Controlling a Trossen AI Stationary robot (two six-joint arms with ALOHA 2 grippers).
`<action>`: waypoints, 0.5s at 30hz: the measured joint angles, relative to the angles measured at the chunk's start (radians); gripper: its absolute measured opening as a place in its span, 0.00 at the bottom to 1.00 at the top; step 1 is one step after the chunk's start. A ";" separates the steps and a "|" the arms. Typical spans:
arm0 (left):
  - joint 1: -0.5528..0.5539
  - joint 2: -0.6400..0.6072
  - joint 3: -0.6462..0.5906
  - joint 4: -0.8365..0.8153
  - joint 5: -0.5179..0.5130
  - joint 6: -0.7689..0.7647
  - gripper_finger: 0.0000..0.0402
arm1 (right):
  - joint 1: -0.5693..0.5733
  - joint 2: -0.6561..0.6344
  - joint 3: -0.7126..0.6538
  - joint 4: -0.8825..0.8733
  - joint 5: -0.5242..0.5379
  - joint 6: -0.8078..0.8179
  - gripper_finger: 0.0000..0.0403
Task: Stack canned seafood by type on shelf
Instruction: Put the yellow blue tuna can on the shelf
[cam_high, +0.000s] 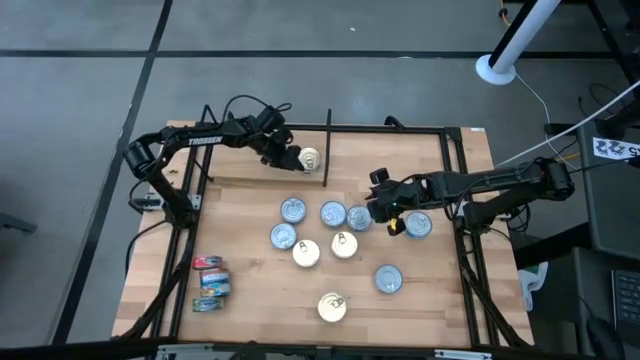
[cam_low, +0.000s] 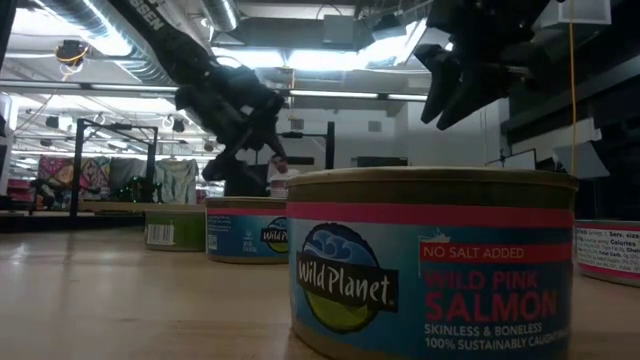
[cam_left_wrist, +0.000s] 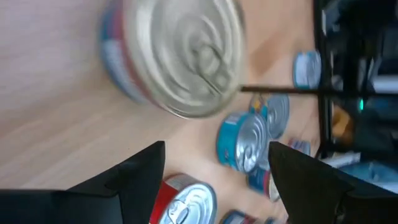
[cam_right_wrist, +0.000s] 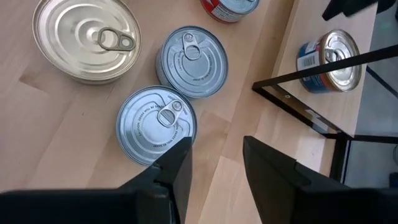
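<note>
wooden shelf (cam_high: 250, 310), tins (cam_high: 330, 235) mid-board.

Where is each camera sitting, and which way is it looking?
High view: above the table, looking straight down on the shelf, the tins and both arms.
Low view: at board height, looking level past the salmon tin; both arms hang from above.
Left wrist view: on the left arm, looking past the open left tool at the gold-topped tin.
Right wrist view: on the right arm, looking down past the right tool.
Shared: the gold-topped tin also shows in the high view.
</note>
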 joint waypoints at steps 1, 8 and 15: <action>-0.007 0.000 0.000 0.000 0.003 0.026 0.70 | 0.000 0.000 0.000 0.000 0.000 0.017 0.36; -0.069 0.000 0.000 0.001 0.003 0.192 0.70 | 0.000 0.000 0.000 -0.001 -0.064 0.140 0.36; -0.119 -0.001 0.000 0.001 0.003 0.286 0.70 | 0.000 0.000 0.000 -0.001 -0.155 0.149 0.36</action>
